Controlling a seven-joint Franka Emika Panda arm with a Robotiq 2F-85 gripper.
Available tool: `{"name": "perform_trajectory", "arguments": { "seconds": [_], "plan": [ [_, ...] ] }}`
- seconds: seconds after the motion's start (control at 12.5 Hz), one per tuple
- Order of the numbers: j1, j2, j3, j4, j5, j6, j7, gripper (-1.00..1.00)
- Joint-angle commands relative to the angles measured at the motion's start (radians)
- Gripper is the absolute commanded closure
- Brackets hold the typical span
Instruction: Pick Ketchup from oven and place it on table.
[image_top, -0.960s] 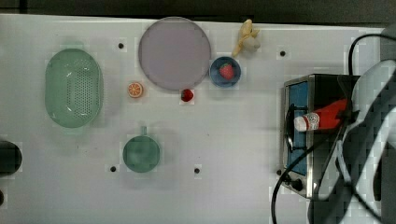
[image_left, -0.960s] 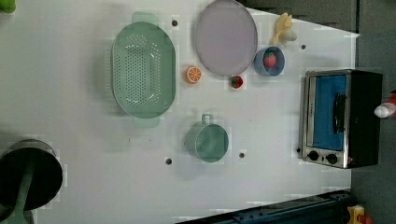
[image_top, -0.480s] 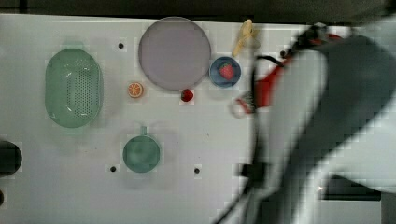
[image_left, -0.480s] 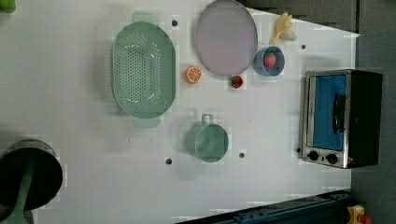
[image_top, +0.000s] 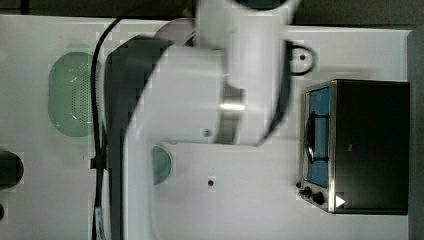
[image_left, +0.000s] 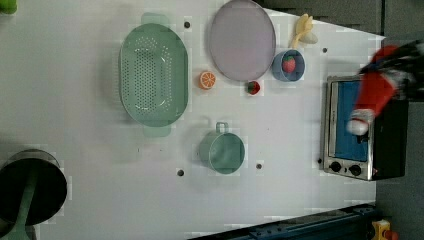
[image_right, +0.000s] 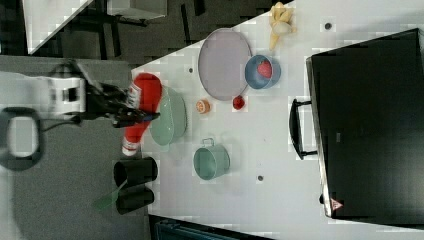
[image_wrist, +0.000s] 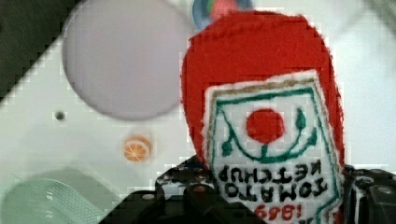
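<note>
Stretched level in the right view, pincer (image_right: 131, 111) clamped on the ketchup (image_right: 142, 107), held clear of the surface (image_left: 75, 120) with its cap hanging down. In the left view, hovering over the oven (image_left: 362, 130). Nearby: green colander (image_right: 169, 117), purple plate (image_wrist: 122, 58), orange slice (image_wrist: 137, 148).

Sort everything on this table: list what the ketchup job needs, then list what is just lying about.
Needed for the job:
- ketchup, held in the pincer
- oven, door shut
- table, where the bottle must land

Just lying about:
- green colander
- purple plate
- teal mug
- orange slice
- blue bowl holding a strawberry
- loose strawberry
- banana
</note>
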Motion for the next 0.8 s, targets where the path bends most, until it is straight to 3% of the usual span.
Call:
{"name": "perform_trajectory", "arguments": {
  "seconds": [0.08,0.48,0.8],
  "plan": [
    [-0.022,0.02,-0.021,-0.169,-0.044,0.074,0.027,-0.27],
    [-0.015,0.05,-0.017,-0.485,-0.044,0.444,0.028,-0.27],
    [-0.014,0.13,0.003,-0.607,-0.043,0.685,0.036,-0.27]
  ]
}}
